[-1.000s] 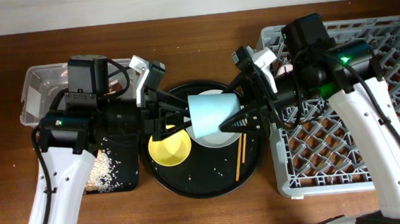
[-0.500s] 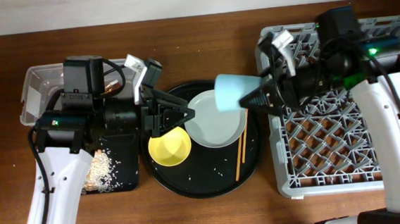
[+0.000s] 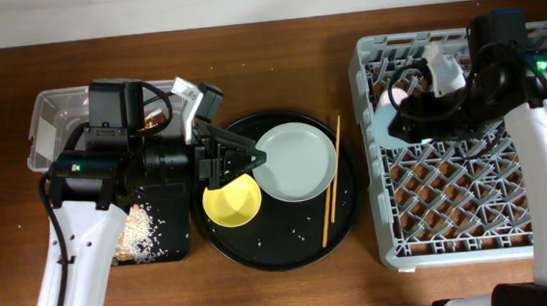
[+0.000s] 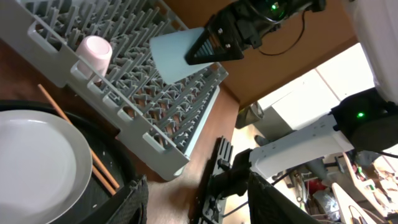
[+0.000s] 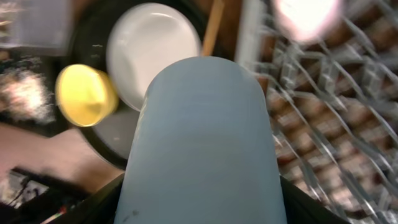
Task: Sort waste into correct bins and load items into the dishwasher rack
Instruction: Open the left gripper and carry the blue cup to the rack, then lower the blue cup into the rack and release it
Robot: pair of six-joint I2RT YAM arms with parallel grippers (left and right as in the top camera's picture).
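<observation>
Right gripper (image 5: 199, 211) pinches one blue cup (image 5: 199, 137) (one pink cup (image 4: 93, 53) racked); left gripper (image 3: 239, 163) spread.

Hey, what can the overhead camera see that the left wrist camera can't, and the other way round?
Only overhead: the yellow bowl, the clear tub and the shallow black tray with crumbs. Only left wrist: a clear view of the blue cup, held by the right gripper, jaws closed on it, over the rack; overhead, the arm partly hides it. Both: the green plate, the chopsticks and the pink cup in the rack.
</observation>
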